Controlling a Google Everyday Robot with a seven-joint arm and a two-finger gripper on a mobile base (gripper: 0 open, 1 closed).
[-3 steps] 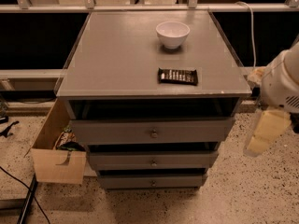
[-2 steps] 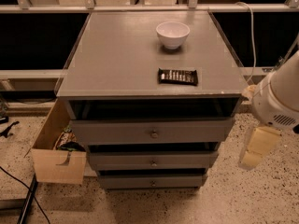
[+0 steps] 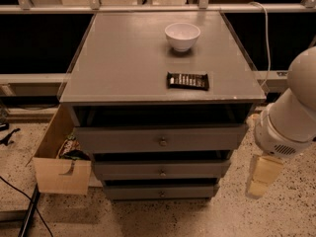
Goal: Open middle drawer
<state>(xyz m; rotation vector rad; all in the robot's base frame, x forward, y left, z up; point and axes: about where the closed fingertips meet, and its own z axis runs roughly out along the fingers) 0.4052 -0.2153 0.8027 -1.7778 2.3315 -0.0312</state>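
Note:
The gray cabinet (image 3: 123,58) has three drawer fronts stacked at its front. The middle drawer (image 3: 128,170) is a wide, low gray panel with a small round metal knob (image 3: 162,172) at its centre, and a dark gap shows above it. The taller top drawer (image 3: 123,139) sits above it and the narrowest bottom drawer (image 3: 133,192) below it. My gripper (image 3: 260,181) hangs cream-coloured under the white arm (image 3: 291,117), to the right of the cabinet. It is low, apart from the middle drawer and just over the floor.
A white bowl (image 3: 182,35) and a dark snack bar (image 3: 187,81) lie on the cabinet top. An open cardboard box (image 3: 59,174) stands against the cabinet's left side. A black cable (image 3: 29,211) runs over the speckled floor at left. A white cord (image 3: 266,38) hangs at the back right.
My arm and gripper have moved down and a little left, closer to the cabinet's right side. The drawers, bowl and snack bar have not moved.

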